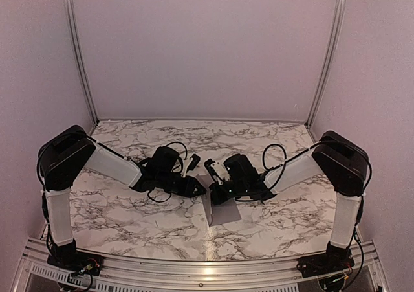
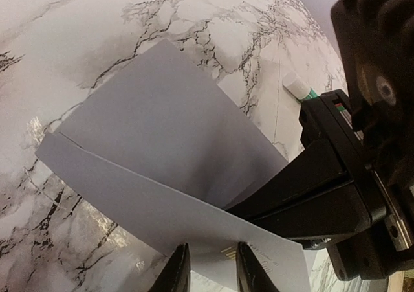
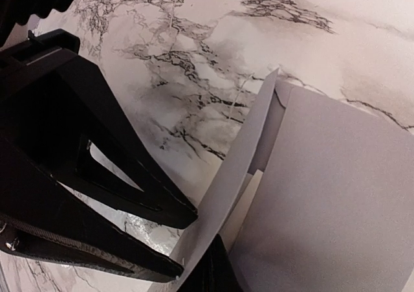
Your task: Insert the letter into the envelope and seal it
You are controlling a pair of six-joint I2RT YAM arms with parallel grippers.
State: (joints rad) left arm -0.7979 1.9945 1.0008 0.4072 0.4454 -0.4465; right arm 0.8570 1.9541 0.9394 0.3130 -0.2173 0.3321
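While both arms meet over the middle of the marble table (image 1: pixel 129 214), the envelope (image 1: pixel 223 211) lies just in front of their wrists, its grey body flat on the table and one grey panel lifted off it. From the right wrist view that lifted panel stands nearly edge-on above the envelope's flat body, and the letter (image 3: pixel 249 198) shows as a cream strip tucked in the gap under it, inside the envelope. A sliver of tan also peeks out at the envelope's near edge in the left wrist view.

The right gripper (image 2: pixel 236 208) reaches in from the envelope's side with its black fingers pressed together, tips at the fold where the lifted panel meets the flat body, propping the panel up from behind. The left gripper (image 2: pixel 210 256) sits at the envelope's near edge with its fingers (image 2: pixel 180 269) spread apart, grey paper showing in the gap between them, so it is released rather than pinching.

Beyond the envelope's far corner, a small green-white tube (image 2: pixel 296 85) lies on the table, apart from the paper.
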